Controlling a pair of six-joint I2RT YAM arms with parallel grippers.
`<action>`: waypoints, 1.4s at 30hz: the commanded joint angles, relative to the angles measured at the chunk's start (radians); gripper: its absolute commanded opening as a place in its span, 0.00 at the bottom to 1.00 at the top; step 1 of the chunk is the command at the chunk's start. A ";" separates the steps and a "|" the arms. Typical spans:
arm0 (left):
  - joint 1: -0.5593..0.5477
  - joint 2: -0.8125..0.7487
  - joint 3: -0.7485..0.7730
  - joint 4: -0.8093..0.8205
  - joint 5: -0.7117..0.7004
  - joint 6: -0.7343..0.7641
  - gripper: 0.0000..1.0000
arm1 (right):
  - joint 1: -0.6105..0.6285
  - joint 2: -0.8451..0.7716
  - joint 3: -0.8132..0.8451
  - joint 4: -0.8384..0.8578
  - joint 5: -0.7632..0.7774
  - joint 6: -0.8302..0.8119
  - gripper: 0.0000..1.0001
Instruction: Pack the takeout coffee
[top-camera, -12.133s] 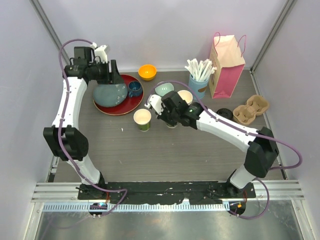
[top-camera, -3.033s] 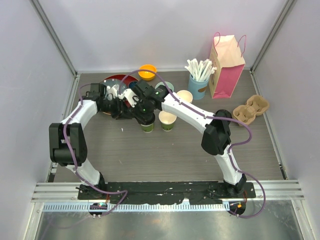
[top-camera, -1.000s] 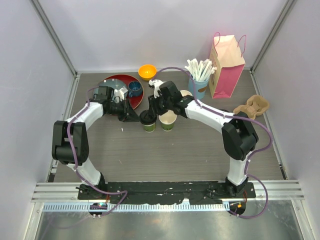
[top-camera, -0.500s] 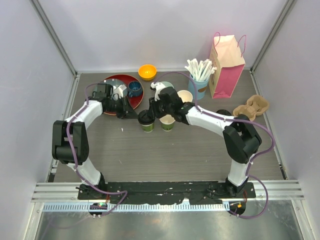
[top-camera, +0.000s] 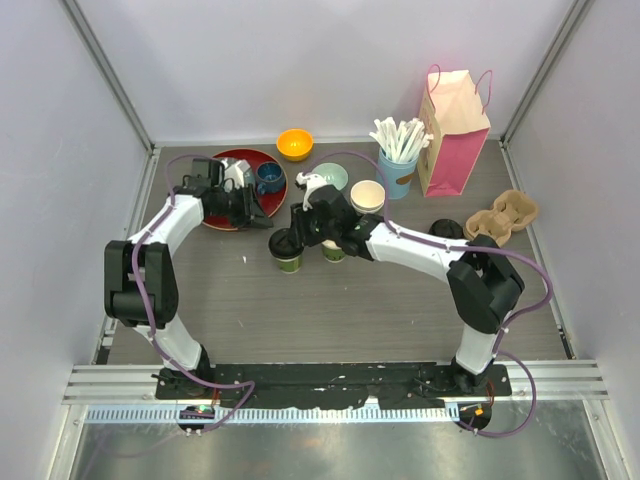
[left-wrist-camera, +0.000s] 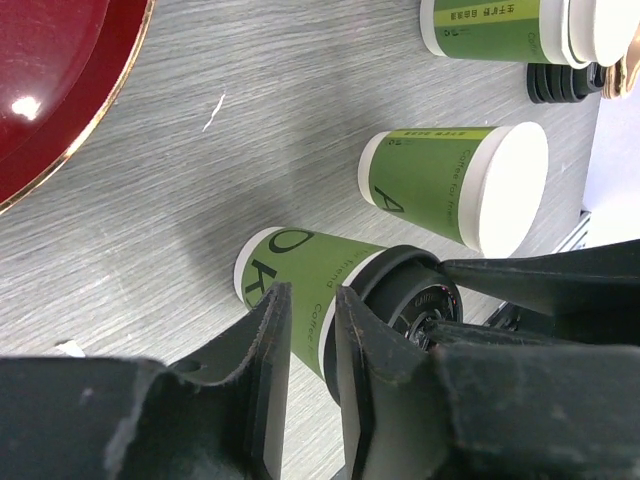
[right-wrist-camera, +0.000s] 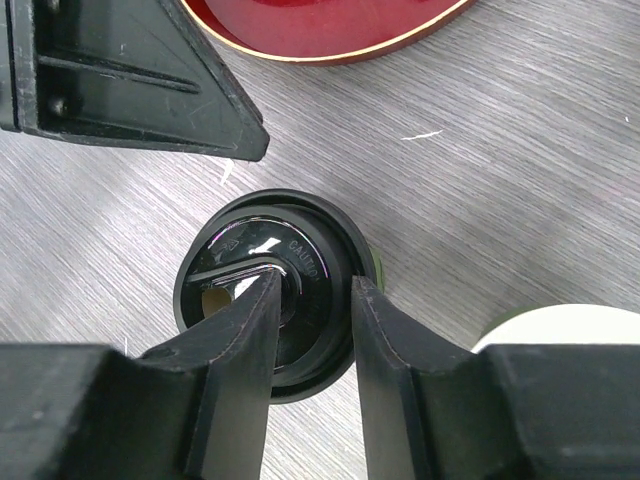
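Observation:
A green paper cup stands on the table with a black lid on top. My right gripper is above it. In the right wrist view my right gripper is open astride the lid's edge: one fingertip in the lid's recess, the other outside its rim. A second green cup, open and cream inside, stands just to the right, partly under the right arm. My left gripper is to the left of the lidded cup, apart from it. In the left wrist view it is narrowly open and empty, facing the lidded cup.
A red plate with a dark blue mug lies behind my left gripper. A third open cup, a pale bowl, an orange bowl, the light-blue cup of sticks, a pink bag, spare lids and a cardboard carrier stand at the back and right.
My left gripper has drawn back from the lidded cup toward the red plate. My right gripper and the lidded cup have shifted slightly left and nearer.

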 joint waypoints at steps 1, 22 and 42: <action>0.011 -0.038 0.055 -0.036 0.009 0.028 0.29 | 0.005 -0.046 0.018 -0.035 0.041 0.017 0.42; 0.017 -0.097 0.065 -0.222 0.046 0.147 0.35 | 0.007 -0.073 0.242 -0.321 -0.401 -0.697 0.63; -0.044 -0.193 -0.134 -0.255 0.069 0.152 0.36 | -0.096 0.290 0.700 -0.631 -0.531 -0.690 0.59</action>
